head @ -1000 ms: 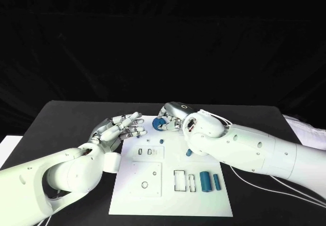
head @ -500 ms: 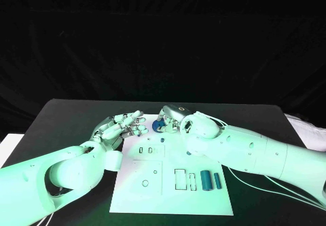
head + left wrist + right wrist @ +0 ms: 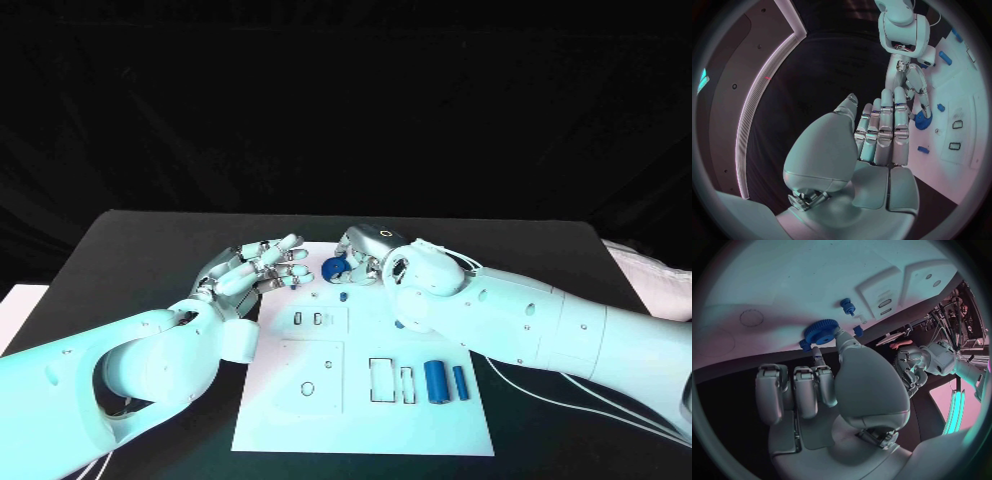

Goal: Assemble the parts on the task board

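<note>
We see a round blue toothed gear [image 3: 336, 267] at the far edge of the white task board [image 3: 310, 420], and the right hand [image 3: 369, 252] pinches it: in the right wrist view the gear [image 3: 821, 331] sits at the tips of the thumb and a finger, over the board's edge, with the other fingers [image 3: 795, 390] curled in below it. From the left wrist view the same gear [image 3: 922, 120] shows at the ends of the right hand's fingers, just above the white surface.

Just beside the gear on the board lies a small blue peg [image 3: 343, 296], and a second small blue piece [image 3: 400, 323] lies partly under the right arm. At the near right part of the board two blue cylinders lie side by side, a thicker one [image 3: 434, 383] and a thinner one [image 3: 459, 382], next to two rectangular cut-outs [image 3: 382, 380]. A pair of small slots [image 3: 307, 318] and a round hole [image 3: 306, 386] mark the left part.

The left hand [image 3: 257, 270] hovers at the board's far left corner, near the gear but apart from it. Its fingers [image 3: 881, 131] lie straight and close together with nothing in them, thumb off to the side, so we read it as open and empty.

The board rests on the black table [image 3: 144, 250].
</note>
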{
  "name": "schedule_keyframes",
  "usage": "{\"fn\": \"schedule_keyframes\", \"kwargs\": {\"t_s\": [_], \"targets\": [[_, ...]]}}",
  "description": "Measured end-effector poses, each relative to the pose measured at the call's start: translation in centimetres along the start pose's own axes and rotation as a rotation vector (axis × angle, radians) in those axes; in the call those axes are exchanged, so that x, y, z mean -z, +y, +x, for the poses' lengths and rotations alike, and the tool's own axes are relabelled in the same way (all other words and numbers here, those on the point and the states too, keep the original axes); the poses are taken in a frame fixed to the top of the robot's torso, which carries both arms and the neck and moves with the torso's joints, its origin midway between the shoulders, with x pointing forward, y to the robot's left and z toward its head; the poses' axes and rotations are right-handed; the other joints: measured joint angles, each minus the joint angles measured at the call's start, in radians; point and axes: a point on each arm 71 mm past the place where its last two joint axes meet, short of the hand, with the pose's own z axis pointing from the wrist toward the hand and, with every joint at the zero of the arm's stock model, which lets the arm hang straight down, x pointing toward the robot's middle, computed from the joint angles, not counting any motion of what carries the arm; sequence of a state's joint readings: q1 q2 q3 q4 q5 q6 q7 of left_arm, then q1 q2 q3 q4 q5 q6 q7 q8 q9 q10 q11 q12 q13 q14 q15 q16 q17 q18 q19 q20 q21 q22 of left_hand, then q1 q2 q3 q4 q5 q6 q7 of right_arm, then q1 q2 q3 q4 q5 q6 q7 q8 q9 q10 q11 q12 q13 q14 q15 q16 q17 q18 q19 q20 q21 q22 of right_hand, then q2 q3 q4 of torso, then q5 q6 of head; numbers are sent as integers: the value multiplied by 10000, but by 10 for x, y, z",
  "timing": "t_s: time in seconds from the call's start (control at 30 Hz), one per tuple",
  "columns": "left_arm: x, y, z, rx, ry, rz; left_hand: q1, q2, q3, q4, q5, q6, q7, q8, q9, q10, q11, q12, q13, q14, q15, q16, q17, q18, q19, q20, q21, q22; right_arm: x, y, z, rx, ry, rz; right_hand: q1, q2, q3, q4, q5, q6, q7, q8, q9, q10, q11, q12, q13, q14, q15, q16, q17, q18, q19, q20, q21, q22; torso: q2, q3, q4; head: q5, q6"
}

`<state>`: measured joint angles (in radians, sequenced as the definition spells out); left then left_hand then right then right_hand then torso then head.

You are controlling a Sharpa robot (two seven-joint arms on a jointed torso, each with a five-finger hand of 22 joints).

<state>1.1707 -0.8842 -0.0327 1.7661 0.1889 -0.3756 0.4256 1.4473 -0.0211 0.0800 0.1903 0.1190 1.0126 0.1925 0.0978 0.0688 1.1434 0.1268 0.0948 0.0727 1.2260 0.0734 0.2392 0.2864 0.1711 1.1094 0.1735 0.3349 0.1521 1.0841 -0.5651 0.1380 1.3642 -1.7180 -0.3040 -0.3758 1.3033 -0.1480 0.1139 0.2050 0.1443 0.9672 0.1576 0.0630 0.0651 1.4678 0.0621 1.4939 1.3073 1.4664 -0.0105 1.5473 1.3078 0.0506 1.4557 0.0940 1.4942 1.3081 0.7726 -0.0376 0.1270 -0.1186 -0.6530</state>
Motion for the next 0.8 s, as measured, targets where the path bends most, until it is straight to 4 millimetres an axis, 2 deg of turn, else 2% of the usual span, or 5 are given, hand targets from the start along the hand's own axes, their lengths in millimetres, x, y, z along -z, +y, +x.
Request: {"fn": "schedule_keyframes", "kwargs": {"t_s": [0.13, 0.27, 0.5, 0.63, 0.8], "targets": [[0, 0, 0, 1, 3, -3, 0, 0, 0, 0, 0, 0, 0, 0, 0, 0, 0, 0, 0, 0, 0, 0, 0, 0, 0, 0, 0, 0, 0, 0, 1, -71, 76, 13, -359, 62, -330, 555, 24, -2, 1, 0, 35, 0, 0, 0, 3, 0, 0, 0, 0, 9, 32, 32, 0, 0, 0, 0, 5, -12, -2], [0, 0, 0, 1, 2, -4, 0, 0, 0, 0, 0, 0, 0, 0, 0, 0, 0, 0, 0, 0, 0, 0, -1, 0, 0, 0, 0, 0, 0, -1, 2, -135, 181, 68, -693, 297, -501, 835, 459, 106, -98, 0, 50, 0, 0, 0, 8, 0, 0, 0, -1, 11, 32, 32, 0, -1, 0, -1, 10, -14, -7], [0, 0, 0, -2, -7, -6, 0, 0, 0, 0, 0, 0, 0, 0, 0, 0, 0, 0, 0, 0, 0, 0, -1, -1, 0, 0, 0, 0, 1, -6, 3, -277, 224, 206, -790, 431, -501, 835, 807, 182, -104, 2, 80, 0, 0, 0, 8, 0, 0, 0, -1, 12, 33, 31, 0, -2, 0, -2, 9, -12, 2], [0, 0, -1, -9, -27, -4, 0, 0, 0, 0, 0, 0, 0, 0, 0, 0, 0, 0, 0, 0, 0, 0, -2, 0, 0, 0, 0, 0, 9, -11, 0, -573, -210, 157, -564, 649, -431, 680, 1168, 208, -129, 1, 68, 0, -1, 0, 7, 0, 0, 0, -2, 16, 32, 32, -1, -2, -2, 4, 6, -6, 34], [1, -1, -5, -41, -117, 9, 0, 0, 28, -28, 0, 0, 0, -58, 0, -36, 36, 0, 0, 0, 0, 0, 32, 0, 0, 0, 0, 0, 24, -18, -24, -1486, -1216, -222, -237, 634, -403, 514, 924, 208, -129, 1, 45, 0, -1, -15, 7, 0, -1, 0, -3, 19, 33, 31, -1, -3, -8, 17, -37, -16, 90]]}}
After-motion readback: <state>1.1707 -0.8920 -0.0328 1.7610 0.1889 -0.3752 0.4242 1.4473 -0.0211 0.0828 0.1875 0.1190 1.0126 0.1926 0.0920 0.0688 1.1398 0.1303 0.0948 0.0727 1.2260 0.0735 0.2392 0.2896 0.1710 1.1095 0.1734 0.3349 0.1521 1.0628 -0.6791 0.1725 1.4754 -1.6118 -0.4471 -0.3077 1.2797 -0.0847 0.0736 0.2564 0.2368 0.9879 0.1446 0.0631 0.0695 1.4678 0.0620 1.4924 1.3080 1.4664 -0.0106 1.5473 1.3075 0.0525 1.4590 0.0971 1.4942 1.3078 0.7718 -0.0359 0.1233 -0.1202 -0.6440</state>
